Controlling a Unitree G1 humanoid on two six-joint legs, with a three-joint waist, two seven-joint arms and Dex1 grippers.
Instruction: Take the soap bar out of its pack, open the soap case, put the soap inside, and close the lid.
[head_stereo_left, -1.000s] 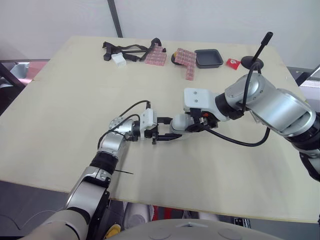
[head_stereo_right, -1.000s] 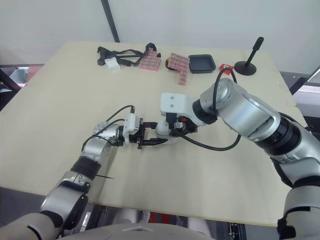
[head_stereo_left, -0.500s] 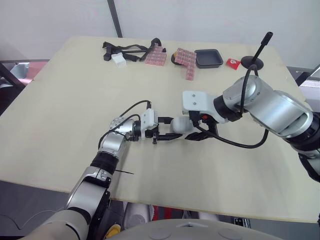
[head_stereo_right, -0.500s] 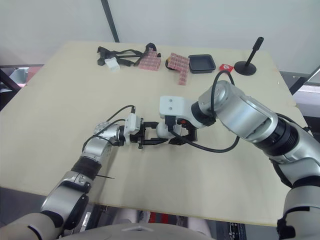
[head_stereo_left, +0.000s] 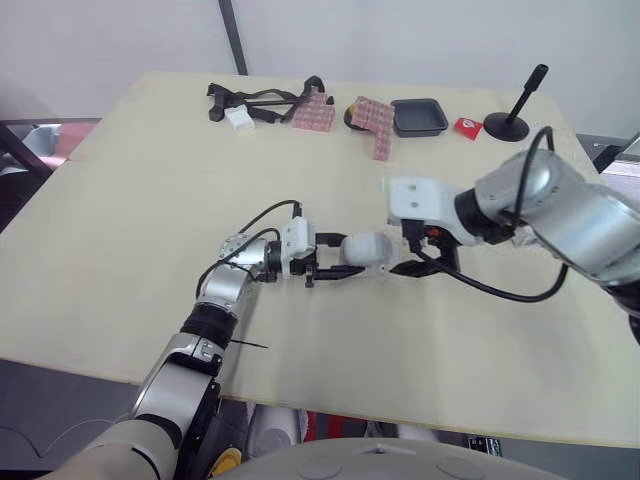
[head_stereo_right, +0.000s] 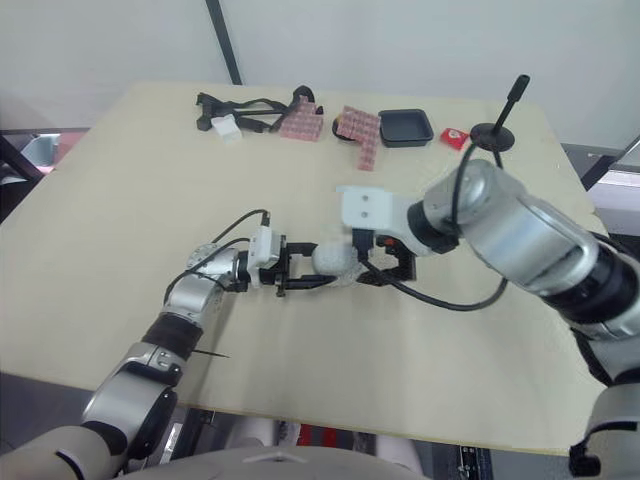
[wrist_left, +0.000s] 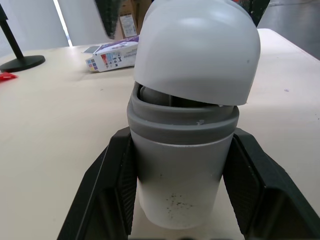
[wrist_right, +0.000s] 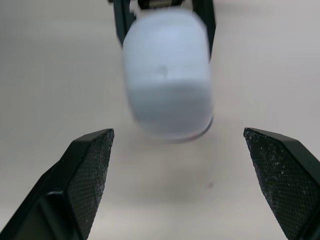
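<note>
The soap case (head_stereo_left: 366, 250), with a white domed lid over a grey body, is held on its side above the table (head_stereo_left: 150, 200). My left gripper (head_stereo_left: 338, 257) is shut on its grey body (wrist_left: 180, 165). In the left wrist view the lid (wrist_left: 197, 50) sits tilted, with a dark gap at its rim. My right gripper (head_stereo_left: 420, 264) hovers just right of the case, open, its fingers (wrist_right: 87, 165) spread wide and apart from the lid (wrist_right: 167, 95). Pink patterned soap packs (head_stereo_left: 372, 122) lie at the back of the table.
Along the far edge are black straps with a small white box (head_stereo_left: 240, 115), a second pink pack (head_stereo_left: 313, 110), a black tray (head_stereo_left: 418, 116), a red item (head_stereo_left: 465, 126) and a black stand (head_stereo_left: 512, 122). A black cable (head_stereo_left: 490, 290) loops under my right arm.
My right gripper let go of the case's lid end, opened and drew back to the right. The left gripper keeps the case in the same place.
</note>
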